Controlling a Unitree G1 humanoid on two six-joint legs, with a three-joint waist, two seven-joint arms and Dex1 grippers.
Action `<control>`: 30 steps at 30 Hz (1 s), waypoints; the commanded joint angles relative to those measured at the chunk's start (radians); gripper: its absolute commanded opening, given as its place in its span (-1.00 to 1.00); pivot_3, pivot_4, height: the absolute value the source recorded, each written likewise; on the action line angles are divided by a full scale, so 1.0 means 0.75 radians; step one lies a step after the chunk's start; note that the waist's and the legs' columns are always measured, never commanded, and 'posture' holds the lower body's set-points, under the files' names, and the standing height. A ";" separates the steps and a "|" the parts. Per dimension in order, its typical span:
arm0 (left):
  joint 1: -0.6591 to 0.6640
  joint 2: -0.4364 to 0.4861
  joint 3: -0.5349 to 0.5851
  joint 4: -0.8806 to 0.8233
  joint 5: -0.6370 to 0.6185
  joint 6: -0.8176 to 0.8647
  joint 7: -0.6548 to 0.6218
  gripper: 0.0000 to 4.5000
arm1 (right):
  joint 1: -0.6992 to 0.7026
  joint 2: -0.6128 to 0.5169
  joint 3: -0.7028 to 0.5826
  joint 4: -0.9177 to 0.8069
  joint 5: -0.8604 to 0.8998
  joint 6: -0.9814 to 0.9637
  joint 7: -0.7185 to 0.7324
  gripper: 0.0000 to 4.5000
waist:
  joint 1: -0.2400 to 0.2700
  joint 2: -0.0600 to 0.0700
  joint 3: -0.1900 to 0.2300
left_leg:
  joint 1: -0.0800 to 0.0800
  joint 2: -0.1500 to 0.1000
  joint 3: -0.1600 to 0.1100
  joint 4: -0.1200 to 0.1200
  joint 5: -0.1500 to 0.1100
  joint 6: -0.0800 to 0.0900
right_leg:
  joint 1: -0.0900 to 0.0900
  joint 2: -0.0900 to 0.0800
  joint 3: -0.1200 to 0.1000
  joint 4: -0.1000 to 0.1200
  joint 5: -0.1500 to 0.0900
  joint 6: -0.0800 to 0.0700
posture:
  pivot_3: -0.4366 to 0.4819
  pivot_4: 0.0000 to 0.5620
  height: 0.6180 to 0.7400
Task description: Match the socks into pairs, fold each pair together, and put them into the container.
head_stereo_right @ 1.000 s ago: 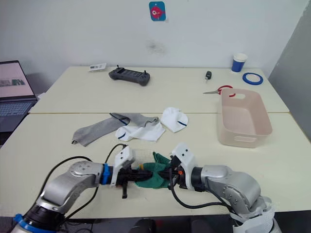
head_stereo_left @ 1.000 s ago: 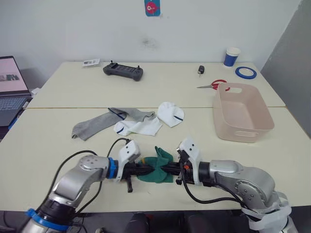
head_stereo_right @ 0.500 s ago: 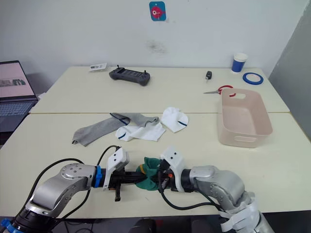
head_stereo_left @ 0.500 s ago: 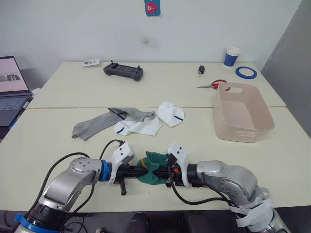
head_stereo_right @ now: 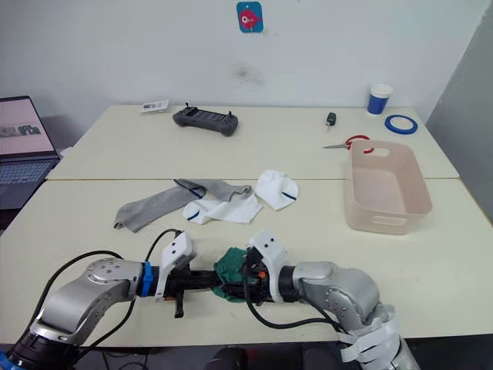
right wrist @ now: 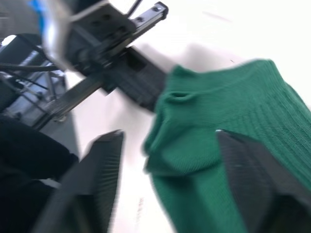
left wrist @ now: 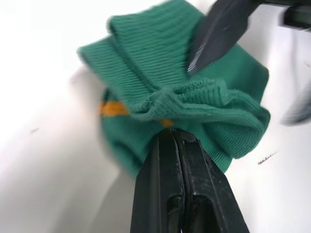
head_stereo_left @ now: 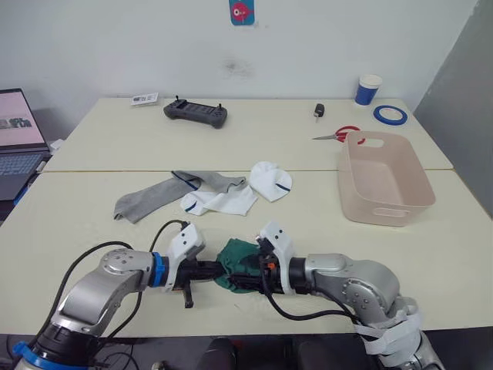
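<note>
The dark green socks [head_stereo_left: 233, 256] lie bunched in a folded bundle near the table's front edge. My left gripper [left wrist: 173, 135] is shut on the bundle's near fold; it reaches in from the left [head_stereo_left: 219, 269]. My right gripper [right wrist: 167, 140] is open, its two fingers spread to either side of the green fabric, coming in from the right [head_stereo_left: 251, 266]. Behind them lie a grey sock [head_stereo_left: 146, 200], a second grey sock [head_stereo_left: 214, 181] and two white socks [head_stereo_left: 222, 203] [head_stereo_left: 271, 180] with navy stripes. The pinkish-beige container [head_stereo_left: 420, 181] stands at the right, nothing showing inside.
On the far table are a black controller [head_stereo_left: 195, 114], a key fob [head_stereo_left: 318, 112], red-handled scissors [head_stereo_left: 339, 135], a blue tape roll [head_stereo_left: 390, 115] and a blue-and-white cup [head_stereo_left: 368, 89]. A laptop [head_stereo_left: 17, 139] sits at the left edge.
My right gripper has opened and let go of the green socks. Both grippers and the bundle have shifted left, and the socks are now folded more tightly.
</note>
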 commanded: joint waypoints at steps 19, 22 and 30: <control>-0.418 -0.026 -0.069 -0.155 -0.181 0.119 -0.098 -1.00 | -0.037 -0.220 0.334 0.132 -0.464 -0.565 0.118 -0.99 | -0.012 -0.001 0.004 | -0.005 0.000 0.006 0.000 0.002 -0.003 | -0.002 0.000 0.000 -0.005 0.000 0.001 | -0.05 -0.47 1.00; -0.374 -0.023 -0.158 -0.155 -0.112 0.043 -0.131 -1.00 | -0.035 -0.222 0.338 0.119 -0.506 -0.586 0.120 -0.99 | -0.013 -0.001 0.004 | -0.005 0.001 0.004 0.000 0.001 -0.003 | -0.003 0.000 0.000 -0.002 0.000 0.001 | -0.05 -0.47 1.00; -0.254 -0.005 -0.243 0.064 0.067 -0.137 -0.184 -1.00 | 0.013 -0.305 0.285 0.037 -0.499 -0.573 0.179 -0.99 | -0.009 -0.001 0.005 | -0.005 0.000 0.004 0.000 0.000 0.000 | -0.003 0.000 -0.001 0.000 0.000 0.000 | -0.05 -0.47 1.00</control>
